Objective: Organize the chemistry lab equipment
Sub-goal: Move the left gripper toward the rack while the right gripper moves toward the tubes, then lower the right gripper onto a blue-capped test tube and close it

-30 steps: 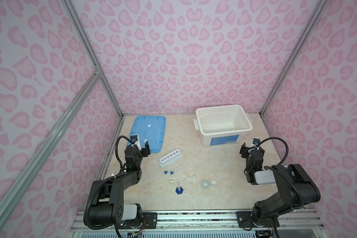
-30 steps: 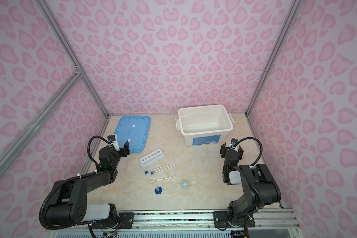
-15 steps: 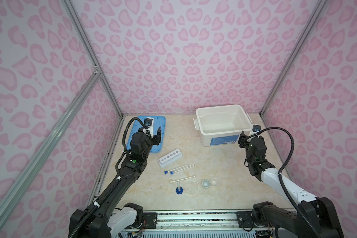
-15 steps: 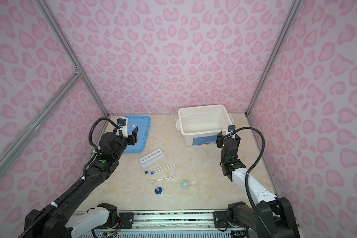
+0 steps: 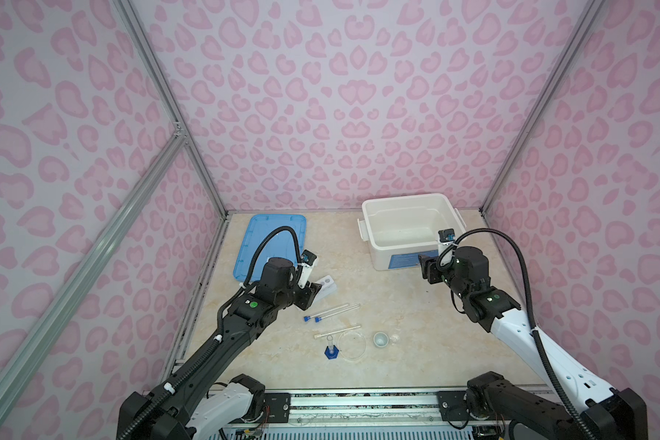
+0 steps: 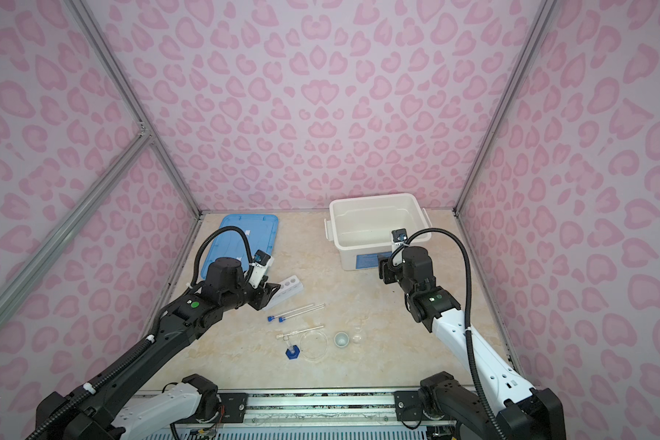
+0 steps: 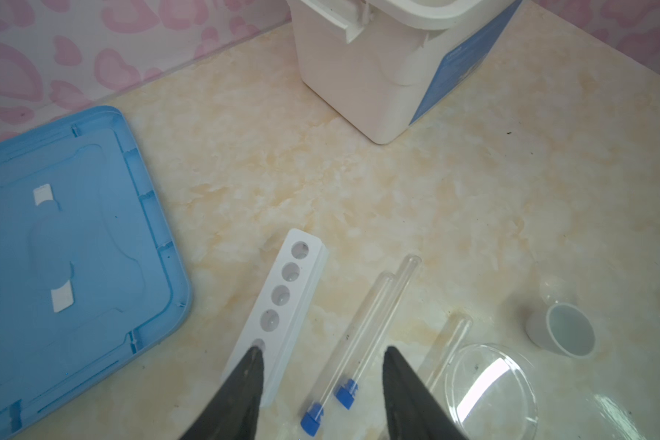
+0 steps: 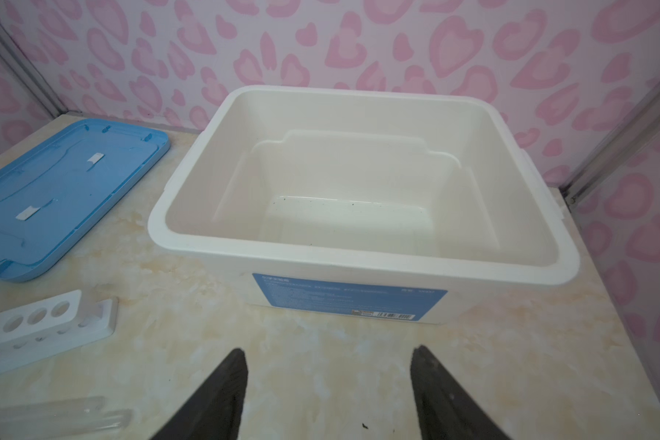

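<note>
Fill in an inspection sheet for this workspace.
Surface: marbled tabletop, few dark specks.
Job's things: rack, visible holes empty, two blue-capped tubes, white-capped tube, cylinder, petri dish, cup, all loose on tabletop.
Clutter: empty white bin; blue lid flat beside it.
Hands: left hand open over rack end and tubes; right hand open, facing bin.
Cables: black hose arcs over each arm.
Surroundings: pink heart-patterned walls, metal frame.

table (image 5: pixel 397 304) marble | bin (image 5: pixel 382 259); lid (image 5: pixel 267 223); rack (image 5: pixel 326 284); tubes (image 5: pixel 332 310); cylinder (image 5: pixel 330 351); dish (image 5: pixel 352 344); cup (image 5: pixel 380 339)
</note>
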